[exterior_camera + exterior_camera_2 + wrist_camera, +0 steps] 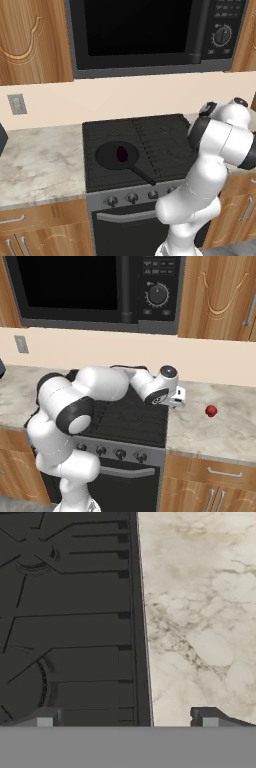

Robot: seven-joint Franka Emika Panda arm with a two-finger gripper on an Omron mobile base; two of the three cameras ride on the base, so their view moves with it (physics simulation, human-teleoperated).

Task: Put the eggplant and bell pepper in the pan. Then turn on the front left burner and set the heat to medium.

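The black pan (111, 156) sits at the front left of the cooktop, its long handle (143, 175) pointing toward the front right. The dark purple eggplant (121, 153) lies inside it. The front left burner is hidden beneath the pan. The red bell pepper (211, 410) rests on the marble counter to the right of the stove. My gripper (176, 402) hangs over the stove's right edge, well to the left of the pepper. In the hand view my gripper (127, 719) is open and holds nothing, with grate on one side and marble on the other.
A row of knobs (132, 198) lines the stove front above the oven handle (125, 216). A black microwave (150, 30) hangs over the cooktop. Marble counter (35, 160) extends to the left of the stove, and more counter (220, 431) to the right. Wooden cabinets (215, 291) hang above.
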